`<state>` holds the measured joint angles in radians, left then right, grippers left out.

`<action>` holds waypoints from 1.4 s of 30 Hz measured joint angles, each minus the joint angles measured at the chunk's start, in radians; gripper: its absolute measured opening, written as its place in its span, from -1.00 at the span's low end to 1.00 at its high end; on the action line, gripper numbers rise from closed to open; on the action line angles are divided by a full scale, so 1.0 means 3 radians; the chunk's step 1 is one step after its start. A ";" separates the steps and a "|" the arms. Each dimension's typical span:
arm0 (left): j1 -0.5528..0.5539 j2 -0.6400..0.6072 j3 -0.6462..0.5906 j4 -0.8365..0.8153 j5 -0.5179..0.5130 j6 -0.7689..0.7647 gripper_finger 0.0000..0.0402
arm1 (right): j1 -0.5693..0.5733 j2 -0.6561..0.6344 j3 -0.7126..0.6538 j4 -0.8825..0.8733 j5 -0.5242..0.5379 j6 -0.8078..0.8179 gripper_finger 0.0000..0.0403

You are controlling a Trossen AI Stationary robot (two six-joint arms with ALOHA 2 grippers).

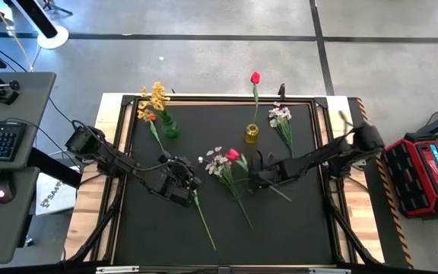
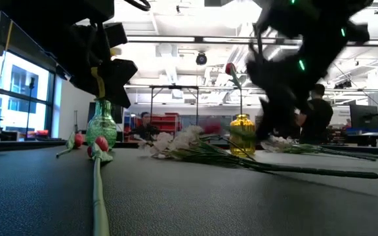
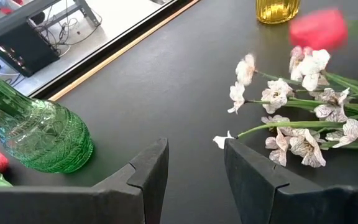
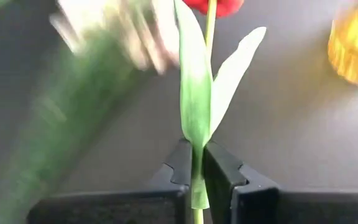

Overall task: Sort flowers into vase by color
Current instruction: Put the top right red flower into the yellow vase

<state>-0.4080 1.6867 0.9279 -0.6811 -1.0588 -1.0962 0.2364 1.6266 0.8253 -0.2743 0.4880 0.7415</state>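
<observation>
Flowers lie scattered across my black tabletop (image 1: 295, 221), some already standing in vases. My right claw (image 4: 199, 168) is closed tight on the green stem of a red tulip (image 1: 233, 154), pinching it just below the two leaves, near the middle of the tabletop; the red bloom sits beside a white blossom spray (image 1: 217, 162) lying flat there. My left claw (image 3: 194, 163) hovers low over the tabletop just left of centre, its fingers (image 3: 148, 174) spread apart and holding nothing, pointed toward that white spray. A loose green stem (image 1: 204, 217) runs along the tabletop from under my left claw toward the near edge. At the far left stands a green glass vase (image 1: 170, 128) with a yellow blossom spray (image 1: 155, 97) in it; another red tulip (image 1: 150, 119) lies close beside that vase. Near the far edge at centre, a small yellow vase (image 1: 251, 134) holds one upright red tulip (image 1: 255, 78). A second white spray (image 1: 281, 118) lies just right of the yellow vase. People (image 2: 317, 118) are in the room beyond.
</observation>
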 joint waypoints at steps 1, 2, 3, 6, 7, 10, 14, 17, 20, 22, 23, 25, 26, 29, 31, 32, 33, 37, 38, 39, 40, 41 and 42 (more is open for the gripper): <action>0.0000 0.0000 0.0000 0.0002 -0.0002 0.0000 -0.29 | 0.0013 -0.0107 -0.0006 0.0109 0.0120 -0.0127 -0.98; 0.0001 0.0000 0.0000 0.0003 -0.0004 0.0000 -0.29 | 0.0024 -0.0209 -0.0044 0.0263 0.0239 -0.0264 -0.98; 0.0001 0.0000 0.0000 0.0005 -0.0006 0.0001 -0.29 | 0.0025 -0.0323 -0.0106 0.0443 0.0352 -0.0425 -0.98; -0.0016 0.0000 0.0000 0.0016 -0.0005 0.0000 -0.29 | -0.0017 -0.0734 -0.0468 0.1232 0.0468 -0.0971 -0.98; -0.0029 0.0000 0.0000 0.0020 -0.0006 0.0000 -0.29 | -0.0038 -0.0876 -0.0623 0.1608 0.0468 -0.1156 -0.99; -0.0062 0.0000 0.0000 0.0058 -0.0086 0.0001 -0.29 | -0.0122 -0.1238 -0.1148 0.2888 0.0345 -0.1681 -0.99; -0.0071 0.0000 0.0000 0.0119 -0.0198 0.0001 -0.29 | -0.0287 -0.1425 -0.1696 0.4511 -0.0054 -0.2238 -0.99; -0.0070 0.0000 0.0000 0.0173 -0.0199 0.0061 -0.29 | -0.0416 -0.1423 -0.1925 0.5276 -0.0226 -0.2484 -0.99; -0.0061 0.0000 0.0000 0.0262 -0.0202 0.0147 -0.29 | -0.0541 -0.1425 -0.2014 0.5683 -0.0296 -0.2775 -1.00; -0.0060 0.0000 0.0000 0.0338 -0.0202 0.0229 -0.29 | -0.0650 -0.1424 -0.2008 0.5852 -0.0405 -0.2918 -1.00; -0.0060 0.0000 0.0000 0.0382 -0.0202 0.0277 -0.29 | -0.0717 -0.1425 -0.1979 0.5898 -0.0474 -0.2967 -1.00; -0.0060 0.0000 0.0000 0.0463 -0.0202 0.0373 -0.29 | -0.0877 -0.1425 -0.1881 0.5929 -0.0664 -0.3019 -1.00; -0.0060 0.0000 0.0000 0.0506 -0.0202 0.0421 -0.29 | -0.0968 -0.1424 -0.1821 0.5911 -0.0759 -0.3021 -1.00; -0.0057 0.0000 0.0000 0.0634 -0.0203 0.0566 -0.29 | -0.1262 -0.1346 -0.1590 0.5800 -0.1014 -0.2927 -1.00; -0.0049 0.0000 0.0000 0.0716 -0.0201 0.0656 -0.29 | -0.1439 -0.1222 -0.1428 0.5732 -0.1150 -0.2822 -1.00; -0.0042 0.0000 0.0000 0.0753 -0.0201 0.0685 -0.29 | -0.1521 -0.1151 -0.1355 0.5713 -0.1208 -0.2763 -1.00; -0.0038 0.0000 0.0000 0.0778 -0.0199 0.0708 -0.29 | -0.1591 -0.1075 -0.1289 0.5718 -0.1248 -0.2734 -1.00; -0.0038 0.0000 0.0000 0.0795 -0.0166 0.0726 -0.29 | -0.1792 -0.0770 -0.1117 0.5716 -0.1308 -0.2621 -1.00; -0.0038 0.0000 0.0000 0.0796 -0.0155 0.0726 -0.29 | -0.1817 -0.0696 -0.1094 0.5717 -0.1308 -0.2613 -1.00; -0.0043 0.0000 0.0000 0.0796 -0.0137 0.0726 -0.29 | -0.1833 -0.0633 -0.1076 0.5717 -0.1307 -0.2612 -1.00; -0.0049 0.0000 0.0000 0.0796 -0.0119 0.0725 -0.29 | -0.1843 -0.0575 -0.1063 0.5719 -0.1305 -0.2614 -1.00; -0.0054 0.0000 0.0000 0.0795 -0.0103 0.0723 -0.29 | -0.1853 -0.0529 -0.1055 0.5731 -0.1297 -0.2626 -1.00; -0.0061 0.0000 0.0000 0.0796 -0.0100 0.0718 -0.29 | -0.1862 -0.0494 -0.1053 0.5771 -0.1288 -0.2639 -1.00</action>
<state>-0.4263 1.6867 0.9279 -0.4423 -1.0889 -0.8807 -0.3222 1.4784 0.5095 1.4570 0.1017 -0.0502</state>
